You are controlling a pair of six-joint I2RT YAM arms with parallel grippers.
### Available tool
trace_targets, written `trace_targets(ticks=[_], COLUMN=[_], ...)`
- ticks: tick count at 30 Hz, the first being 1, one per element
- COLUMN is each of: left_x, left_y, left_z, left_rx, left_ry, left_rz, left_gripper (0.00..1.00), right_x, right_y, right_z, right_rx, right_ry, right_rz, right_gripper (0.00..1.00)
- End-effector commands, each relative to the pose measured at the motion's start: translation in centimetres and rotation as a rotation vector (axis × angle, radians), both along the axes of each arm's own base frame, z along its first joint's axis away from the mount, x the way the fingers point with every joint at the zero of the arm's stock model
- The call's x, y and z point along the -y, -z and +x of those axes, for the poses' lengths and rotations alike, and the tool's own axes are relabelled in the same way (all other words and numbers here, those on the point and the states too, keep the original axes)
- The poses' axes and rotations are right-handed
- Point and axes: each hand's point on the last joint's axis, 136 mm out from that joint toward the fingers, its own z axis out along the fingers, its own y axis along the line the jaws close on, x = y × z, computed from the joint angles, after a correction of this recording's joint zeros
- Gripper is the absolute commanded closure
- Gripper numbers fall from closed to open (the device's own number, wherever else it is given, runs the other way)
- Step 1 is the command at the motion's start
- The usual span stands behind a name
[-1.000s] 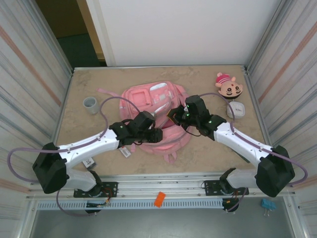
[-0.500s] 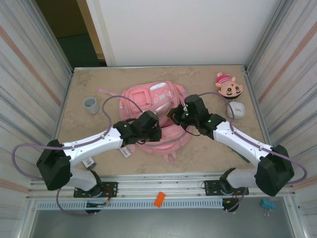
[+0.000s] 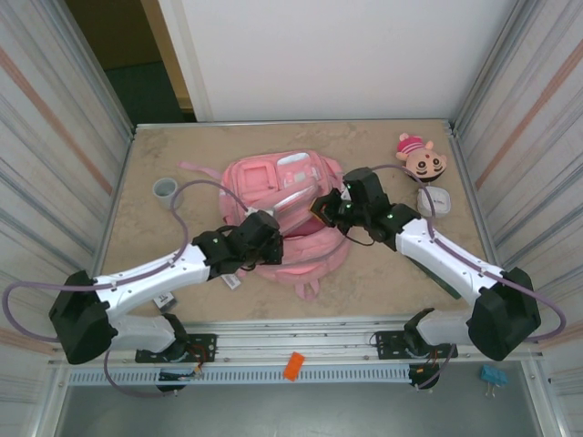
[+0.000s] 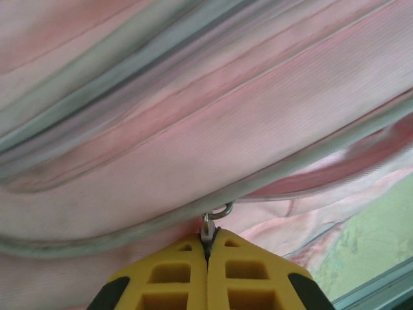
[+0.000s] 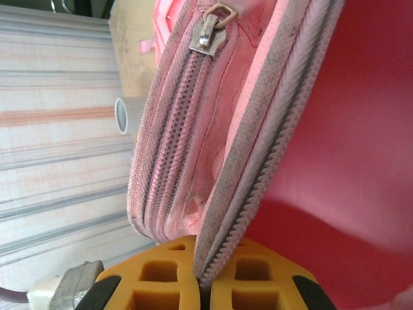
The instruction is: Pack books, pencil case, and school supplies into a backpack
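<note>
From above, the left pincer's fingertips are hidden under its own wrist, and part of the backpack (image 3: pixel 266 178) lies under the arms. In the right wrist view, a red surface at the right is cut off by the frame; I cannot tell what it is.

The left pincer (image 4: pixel 208 253) is fully closed, its yellow fingertips pinching the metal zip pull (image 4: pixel 208 226), whose ring hangs from a pale zip strip. The right pincer (image 5: pixel 202 274) is clamped tight on the backpack's zip edge (image 5: pixel 258 148), which runs up from between its fingertips. A second zip with a slider (image 5: pixel 209 30) lies beside that edge.

There is one backpack, in the middle of the table (image 3: pixel 383 278). One grey cup (image 3: pixel 165 188) stands near the left edge. One plush head (image 3: pixel 421 159) sits by the far right corner, with one white box (image 3: pixel 434 201) just beside it. Two small white pieces lie toward the near edge, beside the left arm.
</note>
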Motion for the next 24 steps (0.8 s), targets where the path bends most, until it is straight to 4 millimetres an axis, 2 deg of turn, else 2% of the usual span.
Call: trace_targets(ticks=[1, 5, 6, 7, 9, 12, 15, 21, 22, 24], left_x=[-4.0, -4.3, -4.0, -3.5, -2.8, -2.2, -2.0, -1.3, -1.2, -1.6], left_y=[1.4, 1.2, 0.9, 0.3, -0.5, -1.2, -1.2, -1.6, -1.7, -1.6], left_z=[0.1, 0.5, 0.6, 0.9, 1.3, 1.8, 2.2, 2.5, 2.5, 2.5], left_rx=[0.004, 0.019, 0.037, 0.062, 0.103, 0.136, 0.144, 0.152, 0.154, 0.152], left_ry=[-0.095, -0.103, -0.094, -0.085, -0.069, -0.057, -0.052, -0.028, -0.029, -0.039], left_rz=[0.105, 0.046, 0.014, -0.021, -0.071, -0.099, -0.096, -0.108, -0.108, -0.093], left_gripper=[1.0, 1.0, 1.0, 1.0, 1.0, 1.0, 1.0, 1.0, 1.0, 1.0], right_x=[1.1, 1.8, 1.8, 1.7, 1.2, 0.2, -0.8, -3.1, -3.3, -3.8], right_y=[-5.0, -4.9, -4.8, -4.7, -4.3, -2.9, -1.4, 0.1, 0.2, 0.4], right_z=[1.4, 1.9, 1.9, 1.8, 1.6, 0.9, 0.0, -0.6, -0.7, -0.7], right_rx=[0.13, 0.102, 0.098, 0.093, 0.087, 0.053, 0.037, 0.024, 0.022, 0.019], right_ry=[-0.039, -0.056, -0.053, -0.049, -0.041, -0.007, 0.02, 0.014, 0.008, -0.011], right_rz=[0.049, 0.061, 0.062, 0.067, 0.081, 0.091, 0.069, 0.069, 0.065, 0.053], right_gripper=[1.0, 1.0, 0.97, 0.84, 0.67, 0.55, 0.54, 0.55, 0.59, 0.76])
